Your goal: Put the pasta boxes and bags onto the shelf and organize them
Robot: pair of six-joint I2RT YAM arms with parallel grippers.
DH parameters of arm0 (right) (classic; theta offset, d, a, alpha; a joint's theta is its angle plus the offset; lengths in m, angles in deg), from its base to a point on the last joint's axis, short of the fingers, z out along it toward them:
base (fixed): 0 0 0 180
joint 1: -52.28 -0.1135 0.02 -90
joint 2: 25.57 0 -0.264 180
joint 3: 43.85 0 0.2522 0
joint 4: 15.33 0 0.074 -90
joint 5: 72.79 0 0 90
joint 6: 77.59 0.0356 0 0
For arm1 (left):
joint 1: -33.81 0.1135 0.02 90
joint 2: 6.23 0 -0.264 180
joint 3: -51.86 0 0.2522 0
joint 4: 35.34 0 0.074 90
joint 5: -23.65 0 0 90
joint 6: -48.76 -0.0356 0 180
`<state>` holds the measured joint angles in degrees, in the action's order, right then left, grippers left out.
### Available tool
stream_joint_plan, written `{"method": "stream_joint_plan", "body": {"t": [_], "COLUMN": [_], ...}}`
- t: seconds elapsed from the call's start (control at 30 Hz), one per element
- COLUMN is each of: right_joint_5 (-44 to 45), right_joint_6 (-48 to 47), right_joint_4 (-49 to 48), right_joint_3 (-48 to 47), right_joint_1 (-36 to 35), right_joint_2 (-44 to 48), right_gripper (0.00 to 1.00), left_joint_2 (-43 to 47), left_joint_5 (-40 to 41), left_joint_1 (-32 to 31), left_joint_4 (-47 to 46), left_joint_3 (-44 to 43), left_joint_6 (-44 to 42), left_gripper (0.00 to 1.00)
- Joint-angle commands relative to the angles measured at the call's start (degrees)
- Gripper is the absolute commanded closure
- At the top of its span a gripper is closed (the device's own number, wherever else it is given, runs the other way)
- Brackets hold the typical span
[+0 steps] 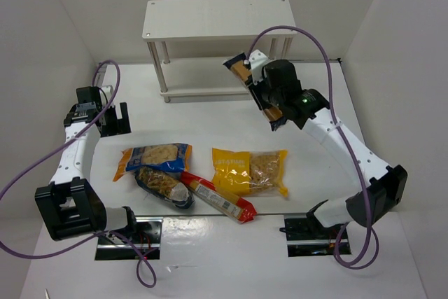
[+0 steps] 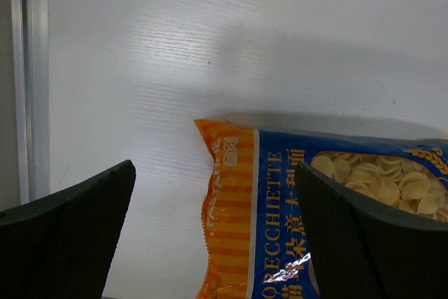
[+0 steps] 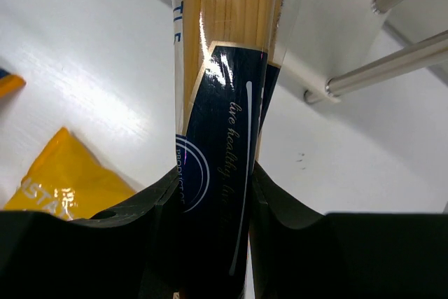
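My right gripper (image 1: pixel 260 90) is shut on the long orange-tan spaghetti pack (image 1: pixel 240 69) with the dark label. It holds the pack tilted in the air, just in front of the right end of the white shelf (image 1: pixel 217 17). In the right wrist view the fingers (image 3: pixel 150 208) clamp the dark label of the pack (image 3: pixel 224 47), with the shelf posts (image 3: pixel 392 64) behind. My left gripper (image 1: pixel 115 118) is open and empty, left of the blue-orange bag (image 1: pixel 154 157). In the left wrist view that bag (image 2: pixel 280 201) lies below the open gripper (image 2: pixel 215 169). The clear dark-blue bag (image 1: pixel 164 187), the red-yellow pack (image 1: pixel 217 197) and the yellow windowed bag (image 1: pixel 250 171) lie on the table.
White walls close in the table on the left, right and back. Both shelf boards carry nothing. The yellow bag's corner (image 3: pixel 63 173) shows below the right gripper. The arm bases stand at the near edge.
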<state>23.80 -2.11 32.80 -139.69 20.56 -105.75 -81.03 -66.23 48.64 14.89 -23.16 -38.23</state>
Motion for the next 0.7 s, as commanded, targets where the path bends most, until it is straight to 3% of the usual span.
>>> {"method": "stream_joint_plan", "body": {"t": [0.0, 0.37, 0.67], "right_joint_5": [3.25, 9.3, 13.09], "right_joint_6": [-0.94, 1.44, -3.66], "right_joint_4": [-9.92, -29.44, -36.22], "right_joint_3": [-3.53, 9.83, 10.02], "right_joint_1": [-0.53, -1.14, -2.2], "right_joint_2": [2.58, 0.12, -7.61], "right_gripper": [1.0, 1.0, 1.0], "left_joint_2": [-0.17, -0.17, 0.36], "left_joint_5": [0.67, 0.67, 1.73], "left_joint_1": [0.29, 0.29, 0.29], "left_joint_4": [-0.08, -0.61, -1.22], "left_joint_3": [-0.88, -0.88, -0.36], "left_joint_6": [-0.72, -0.72, -0.72], "left_gripper": [0.0, 0.0, 0.0]}}
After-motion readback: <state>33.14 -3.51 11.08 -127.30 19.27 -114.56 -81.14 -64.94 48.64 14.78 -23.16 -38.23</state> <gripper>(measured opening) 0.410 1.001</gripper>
